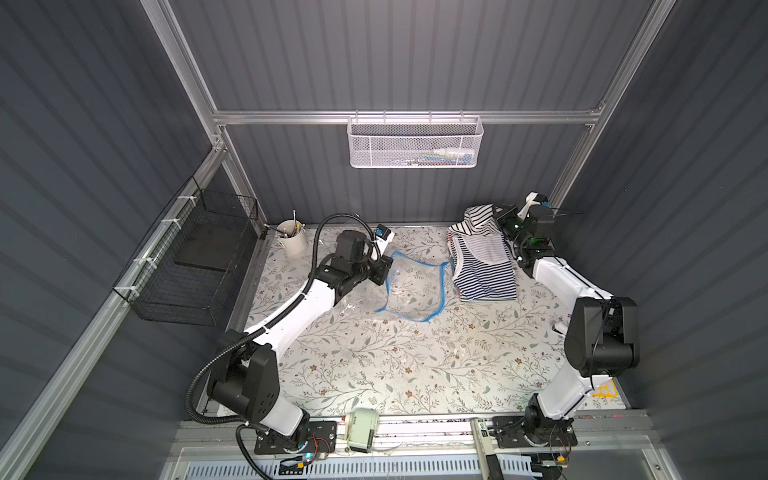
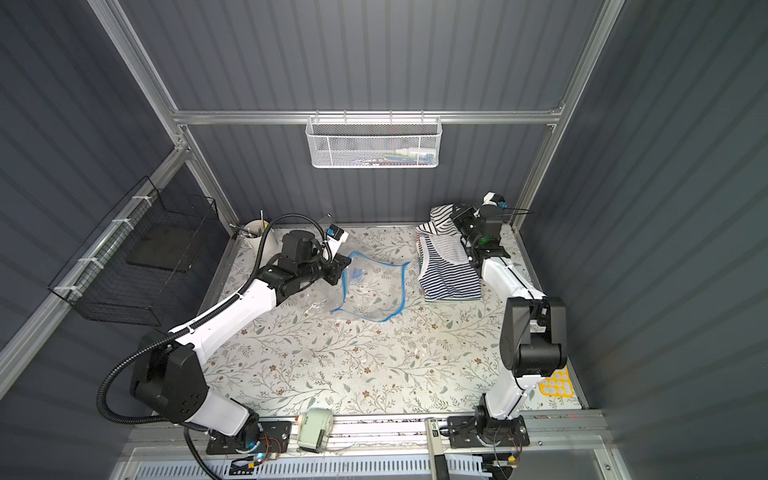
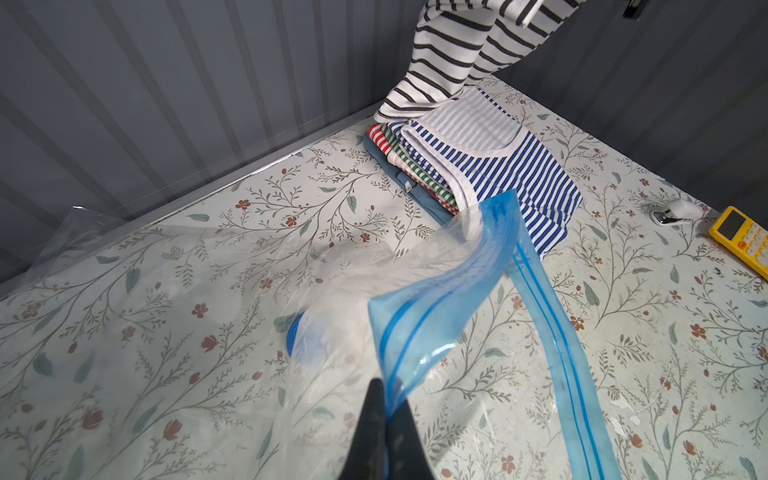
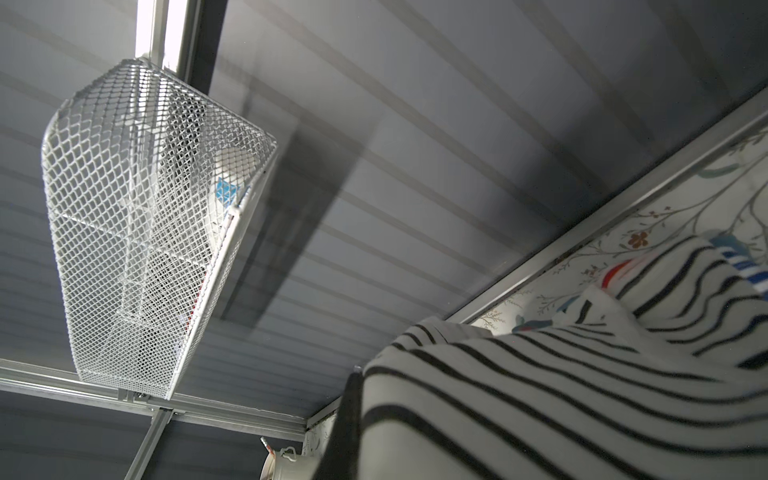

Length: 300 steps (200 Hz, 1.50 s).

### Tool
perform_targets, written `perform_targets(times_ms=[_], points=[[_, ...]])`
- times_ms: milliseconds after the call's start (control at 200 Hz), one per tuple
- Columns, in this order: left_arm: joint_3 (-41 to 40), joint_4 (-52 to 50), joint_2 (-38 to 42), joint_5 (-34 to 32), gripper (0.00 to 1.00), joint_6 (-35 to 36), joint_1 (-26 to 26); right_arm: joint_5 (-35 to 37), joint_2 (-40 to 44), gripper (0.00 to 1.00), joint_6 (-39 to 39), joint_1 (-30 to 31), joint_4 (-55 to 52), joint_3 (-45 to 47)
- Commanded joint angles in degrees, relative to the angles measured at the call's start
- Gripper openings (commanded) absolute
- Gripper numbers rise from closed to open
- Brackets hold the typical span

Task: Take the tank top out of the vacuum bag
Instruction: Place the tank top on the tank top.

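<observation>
Left claw (image 3: pixel 386 419) pinches the one vacuum bag (image 1: pixel 411 286); right claw (image 1: pixel 498 214) clamps one striped tank top (image 1: pixel 478 218).

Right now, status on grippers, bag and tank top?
Left gripper shut on vacuum bag at zip strip. Right gripper shut on striped tank top, hanging over folded stack. Bag looks empty. Nothing in the way.

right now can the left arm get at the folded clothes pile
Probably not as is: the left end effector is shut on the bag, and the right end effector holds a striped top over the pile.
</observation>
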State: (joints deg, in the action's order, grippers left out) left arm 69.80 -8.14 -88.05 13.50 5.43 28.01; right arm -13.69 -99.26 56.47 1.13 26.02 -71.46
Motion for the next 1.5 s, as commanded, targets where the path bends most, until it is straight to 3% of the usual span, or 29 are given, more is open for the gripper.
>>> perform_targets(times_ms=[0, 385, 660, 1170, 1250, 1321, 1496], points=[[2.00, -1.39, -1.04, 0.87, 0.00, 0.59, -0.24, -1.34, 1.13, 0.00, 1.79, 0.02, 3.35, 3.58], [2.24, -1.61, -1.51, 1.40, 0.00, 0.20, -0.28, -5.02, 3.59, 0.00, 4.29, -0.60, 6.62, 13.44], [2.62, -1.78, -2.30, 1.98, 0.00, -0.06, -0.15, -4.97, 6.29, 0.00, 11.34, -1.47, 13.45, 24.26], [2.95, -1.85, -2.29, 2.66, 0.00, -0.41, 0.38, -7.74, 12.85, 0.01, 15.01, -1.65, 14.67, 35.46], [2.91, -1.87, -2.47, 2.77, 0.00, -0.42, 0.47, -8.32, 13.12, 0.05, 15.90, -1.65, 15.88, 37.99], [3.02, -1.87, -2.65, 2.93, 0.00, -0.42, 0.54, -8.07, 13.34, 0.14, 16.54, -1.41, 15.99, 39.94], [3.06, -2.19, -2.65, 2.67, 0.00, -0.16, 0.68, -9.69, 12.00, 0.22, 18.30, -1.30, 18.73, 43.67]])
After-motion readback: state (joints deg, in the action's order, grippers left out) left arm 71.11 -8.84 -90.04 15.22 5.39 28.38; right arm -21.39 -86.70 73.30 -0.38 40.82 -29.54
